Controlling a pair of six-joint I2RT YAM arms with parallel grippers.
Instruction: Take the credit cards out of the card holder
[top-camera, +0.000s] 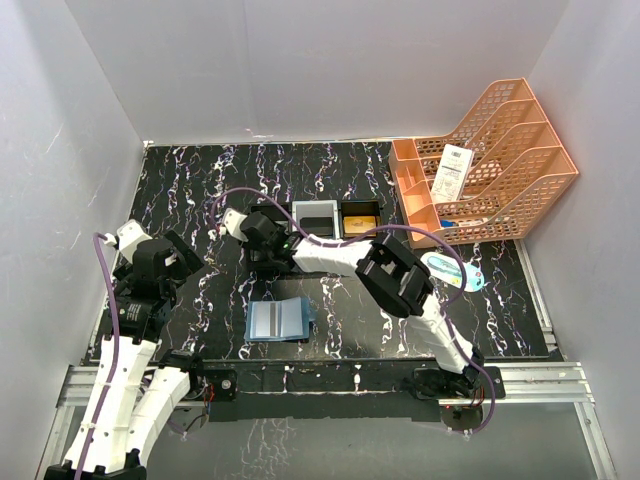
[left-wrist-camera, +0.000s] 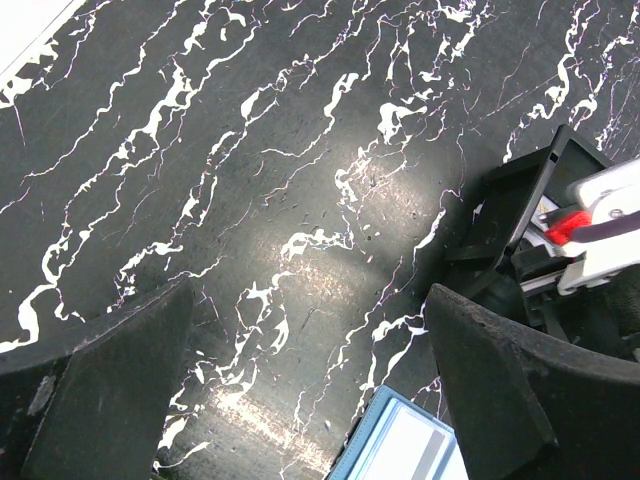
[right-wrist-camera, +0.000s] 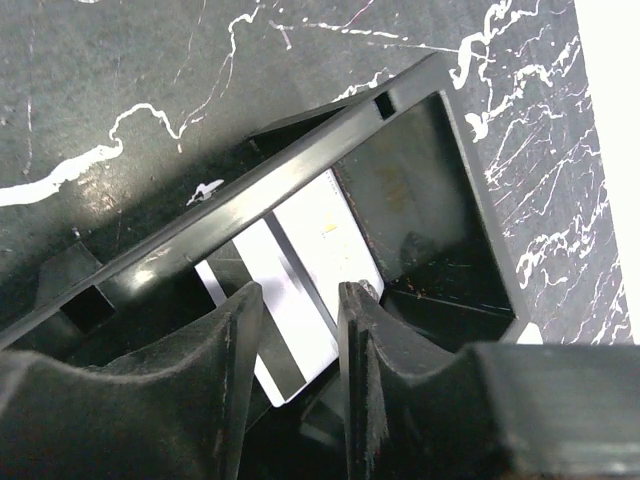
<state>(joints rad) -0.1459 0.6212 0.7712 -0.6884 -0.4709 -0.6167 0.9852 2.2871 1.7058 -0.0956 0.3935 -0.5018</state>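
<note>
Currently: white stiff plastic credit card (right-wrist-camera: 300, 260), black-striped, tilted inside black-and-white three-compartment tray (right-wrist-camera: 300, 170). Right gripper (right-wrist-camera: 298, 300) over tray, jaws slightly parted, holding nothing; left gripper (left-wrist-camera: 310, 300) gaping, empty. Teal-blue folding card holder (top-camera: 280, 320) lies open nearside of tray. Likely light, slick; pinch an exposed edge.

Left arm (top-camera: 140, 300) stands folded on its own side, elbow tucked, wrist tipped forward and down. The left gripper (left-wrist-camera: 310, 370) hangs with its jaws spread wide, both dark fingers (left-wrist-camera: 120, 390) framing the wrist view. Over to the right arm (top-camera: 400, 275): it reaches far across toward the left, elbow bent and forearm laid long and low. The right gripper (right-wrist-camera: 297, 330) points downward with only a narrow gap between its pads. Nothing seems pinched between them, though the tips sit in shadow.
</note>
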